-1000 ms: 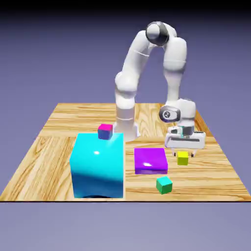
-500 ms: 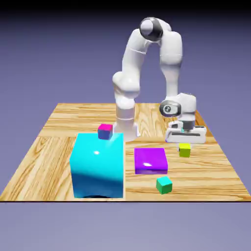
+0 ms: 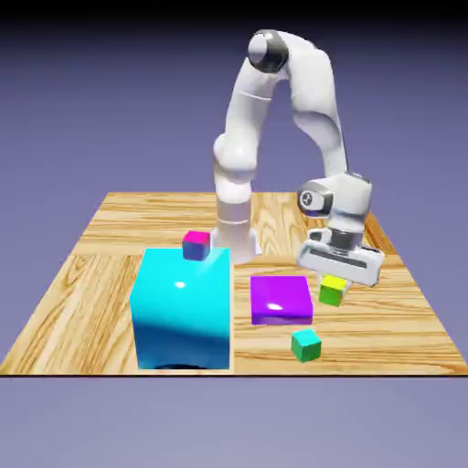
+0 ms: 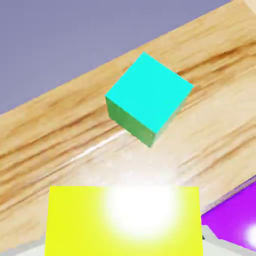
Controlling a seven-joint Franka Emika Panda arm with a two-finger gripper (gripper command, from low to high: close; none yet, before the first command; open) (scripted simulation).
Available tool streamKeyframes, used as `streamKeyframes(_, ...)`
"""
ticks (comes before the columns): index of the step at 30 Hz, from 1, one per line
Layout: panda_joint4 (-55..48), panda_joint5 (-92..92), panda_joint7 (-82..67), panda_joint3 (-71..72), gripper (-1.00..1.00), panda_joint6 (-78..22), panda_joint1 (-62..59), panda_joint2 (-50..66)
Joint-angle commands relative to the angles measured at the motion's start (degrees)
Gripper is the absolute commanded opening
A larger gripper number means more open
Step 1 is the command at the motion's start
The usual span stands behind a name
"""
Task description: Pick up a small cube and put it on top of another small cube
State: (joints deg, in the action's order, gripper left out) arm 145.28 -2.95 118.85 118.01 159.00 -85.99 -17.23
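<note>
My gripper (image 3: 334,281) is shut on the small lime cube (image 3: 332,292) and holds it tilted in the air, beside the purple block's right edge. In the hand view the lime cube (image 4: 124,220) fills the bottom between the fingers, which it hides. The other small cube, teal-green (image 3: 306,345), rests on the table near the front edge, below and slightly to the exterior view's left of the held cube. From the hand it shows ahead on the wood (image 4: 148,98), apart from the lime cube.
A flat purple block (image 3: 281,299) lies just to the exterior view's left of the gripper, its corner (image 4: 235,222) showing in the hand view. A huge cyan cube (image 3: 182,307) stands at the exterior view's left with a pink-topped small cube (image 3: 196,244) behind its top edge. The robot base (image 3: 233,228) stands at the back.
The gripper closed on the lime cube and lifted it off the table. It has since tilted and carried the cube slightly toward the front and the exterior view's left.
</note>
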Motion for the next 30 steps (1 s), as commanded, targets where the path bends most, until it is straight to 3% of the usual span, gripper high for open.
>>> streamKeyframes(1,-1.27,1.28,-0.36,0.40,-1.00,-1.27,-2.07,-0.35)
streamKeyframes(5,-4.65,4.69,-1.32,1.49,-1.00,-4.50,-7.60,-1.29)
streamKeyframes(22,-6.74,-12.66,11.98,33.11,-1.00,3.93,-42.62,-5.06)
streamKeyframes(23,-6.74,-12.67,11.98,33.11,1.00,3.93,-42.62,-5.06)
streamKeyframes(30,-6.00,-6.50,7.25,21.87,1.00,0.94,-30.17,-3.72)
